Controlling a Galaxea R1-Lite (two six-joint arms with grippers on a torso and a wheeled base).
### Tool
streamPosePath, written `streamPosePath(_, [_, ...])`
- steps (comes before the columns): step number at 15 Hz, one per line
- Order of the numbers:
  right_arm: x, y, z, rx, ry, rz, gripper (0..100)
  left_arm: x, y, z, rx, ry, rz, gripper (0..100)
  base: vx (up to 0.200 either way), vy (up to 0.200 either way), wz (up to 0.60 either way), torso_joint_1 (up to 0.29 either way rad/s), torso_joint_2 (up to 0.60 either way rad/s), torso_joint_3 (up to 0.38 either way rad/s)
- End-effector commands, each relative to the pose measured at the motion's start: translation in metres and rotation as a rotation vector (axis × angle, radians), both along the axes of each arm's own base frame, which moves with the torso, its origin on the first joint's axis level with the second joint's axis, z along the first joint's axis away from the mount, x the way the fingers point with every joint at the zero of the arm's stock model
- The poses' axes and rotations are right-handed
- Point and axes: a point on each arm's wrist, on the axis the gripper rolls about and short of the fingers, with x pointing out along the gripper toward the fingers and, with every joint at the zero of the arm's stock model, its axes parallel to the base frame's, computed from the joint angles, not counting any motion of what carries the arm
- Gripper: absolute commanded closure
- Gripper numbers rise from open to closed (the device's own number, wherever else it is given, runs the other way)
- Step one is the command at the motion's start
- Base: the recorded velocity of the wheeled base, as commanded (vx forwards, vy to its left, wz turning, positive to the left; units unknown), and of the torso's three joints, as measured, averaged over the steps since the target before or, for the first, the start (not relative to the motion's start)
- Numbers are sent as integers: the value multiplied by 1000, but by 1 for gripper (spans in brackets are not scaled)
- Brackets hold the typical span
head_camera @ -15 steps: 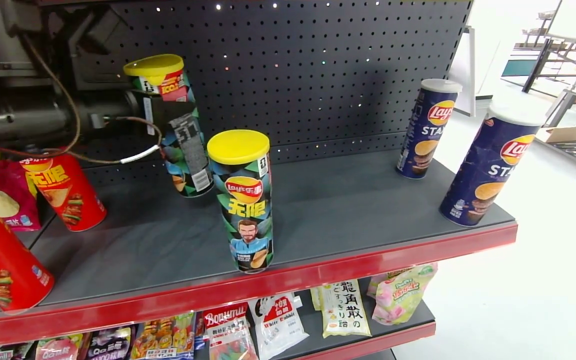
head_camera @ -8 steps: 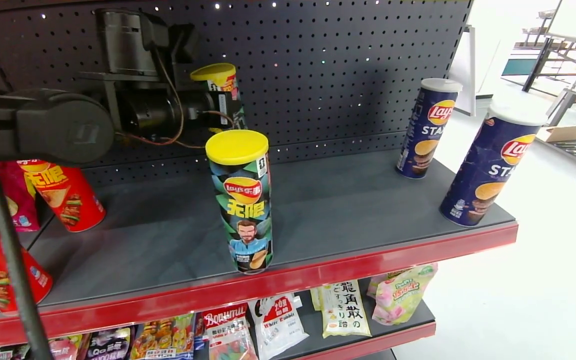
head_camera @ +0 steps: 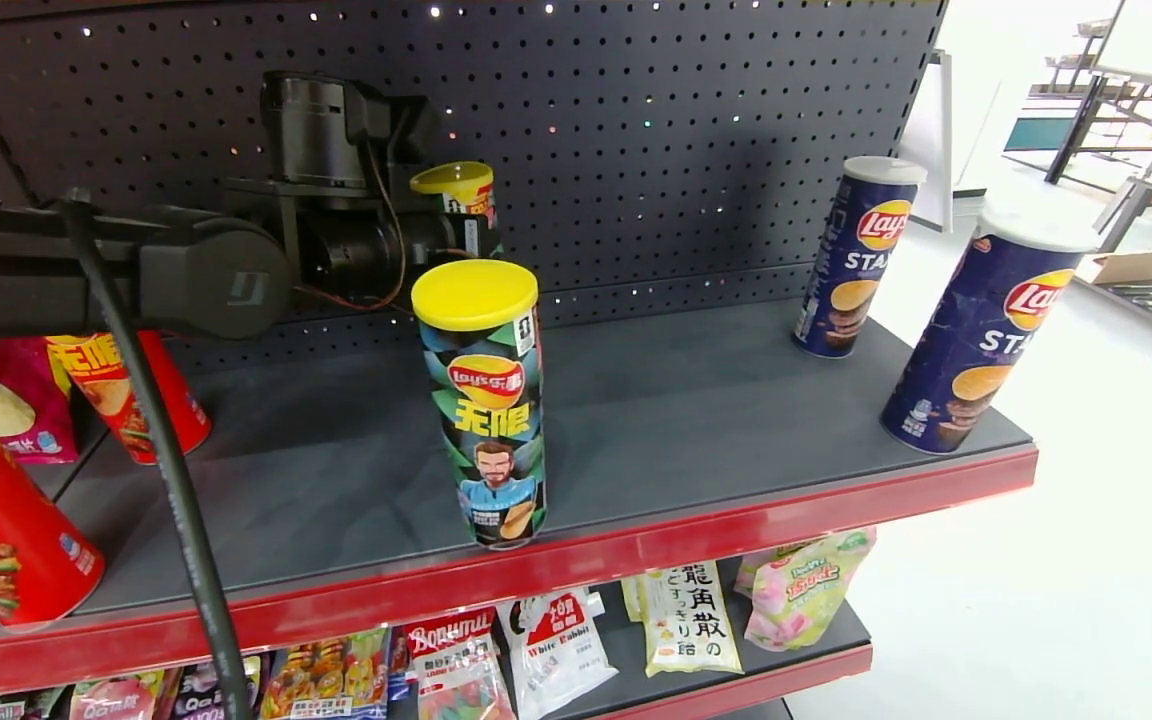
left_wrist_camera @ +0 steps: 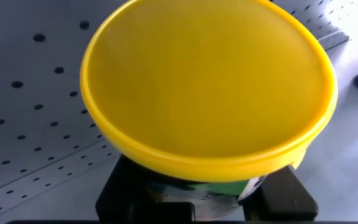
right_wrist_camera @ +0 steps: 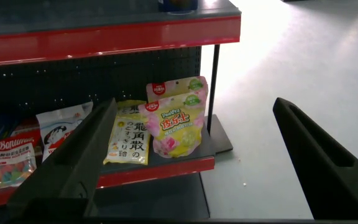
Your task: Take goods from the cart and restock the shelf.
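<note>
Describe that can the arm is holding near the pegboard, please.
The held can is a tall tube with a glossy yellow plastic-looking lid and a green and dark printed wrap. It stands roughly upright near the pegboard, behind a matching can on the shelf. The left gripper clamps its body below the lid.

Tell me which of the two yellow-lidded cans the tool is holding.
The rear can, close to the pegboard, clamped in the left tool. The front can stands free, untouched, at the red front edge of the shelf.

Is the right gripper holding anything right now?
No: the right gripper is wide open, with nothing held in the gap.
</note>
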Motion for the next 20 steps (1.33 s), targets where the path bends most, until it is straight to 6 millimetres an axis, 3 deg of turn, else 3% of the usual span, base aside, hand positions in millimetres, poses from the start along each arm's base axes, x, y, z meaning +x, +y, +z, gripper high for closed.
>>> streamPosePath(1, [0,0,0,0,-1,1,0,2,-1,-3,8,5,11,100,0,0,0,0,0,0])
streamPosePath(6, [0,0,0,0,-1,1,0,9,-4,-6,-2,-43,70,100,0,0,0,0,0,0])
streamPosePath(20, [0,0,0,0,-1,1,0,-2,-20,-9,14,-31,68,100,0,0,0,0,0,0])
